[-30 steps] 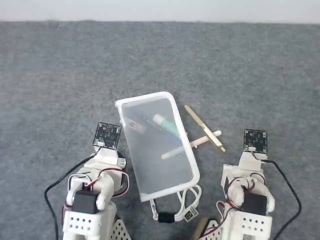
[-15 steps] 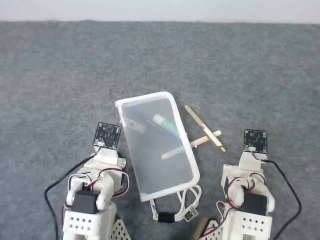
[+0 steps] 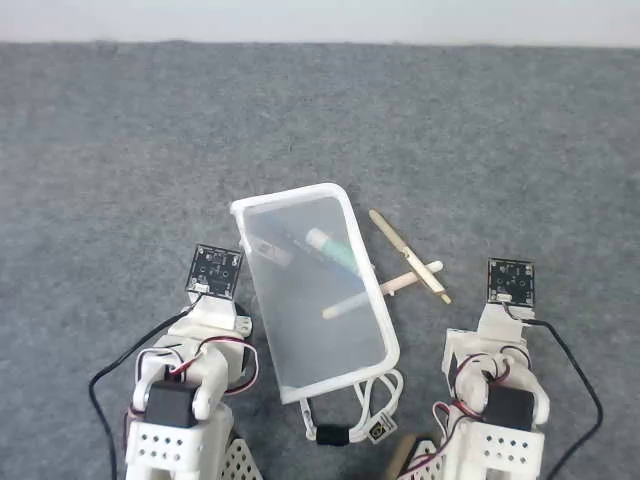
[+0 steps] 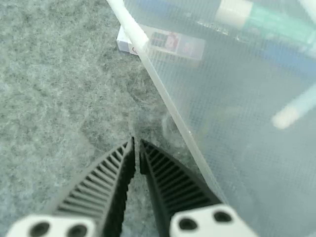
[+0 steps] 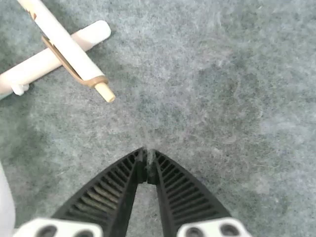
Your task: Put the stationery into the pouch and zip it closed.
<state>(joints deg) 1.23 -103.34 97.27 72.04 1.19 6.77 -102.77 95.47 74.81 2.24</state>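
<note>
- The pouch lies on the tabletop between the arms, with two crossed pens just beside it.
- Wrist views: the left tool is closed and empty by the pouch's edge; the right tool is closed and empty near the pens.
- The pouch's contents are blurred through its wall.

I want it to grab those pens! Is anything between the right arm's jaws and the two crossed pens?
Nothing visible is. Just bare grey carpet lies between the shut jaws and the crossed pens, which lie beside the pouch.
</note>
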